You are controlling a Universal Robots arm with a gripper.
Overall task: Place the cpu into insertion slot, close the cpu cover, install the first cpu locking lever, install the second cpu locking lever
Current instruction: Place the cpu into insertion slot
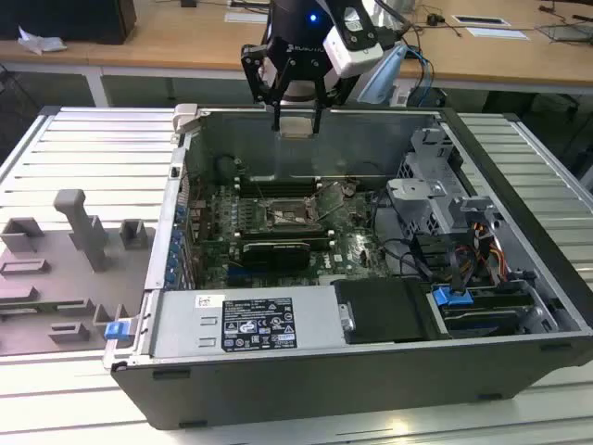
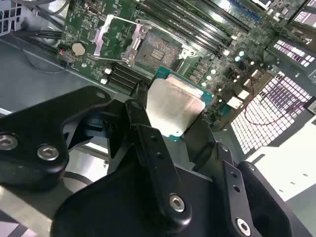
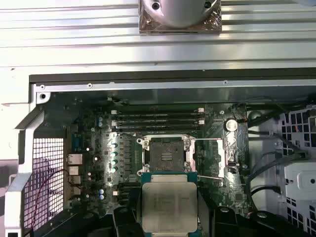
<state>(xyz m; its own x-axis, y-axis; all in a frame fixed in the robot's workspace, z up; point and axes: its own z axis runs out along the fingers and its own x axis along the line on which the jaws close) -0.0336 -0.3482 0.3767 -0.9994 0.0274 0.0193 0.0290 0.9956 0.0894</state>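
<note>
Hanging over the computer case's (image 1: 389, 385) far edge in the exterior view, the gripper (image 1: 296, 130) pinches the cpu (image 1: 296, 122). In the second wrist view its dull silver, green-rimmed square sits between the fingers (image 2: 148, 143). In the first wrist view the insertion slot (image 3: 167, 154) lies bare.

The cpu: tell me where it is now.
In the first wrist view the cpu is gripped in the hand, above the open case, clear of the empty insertion slot.
</note>
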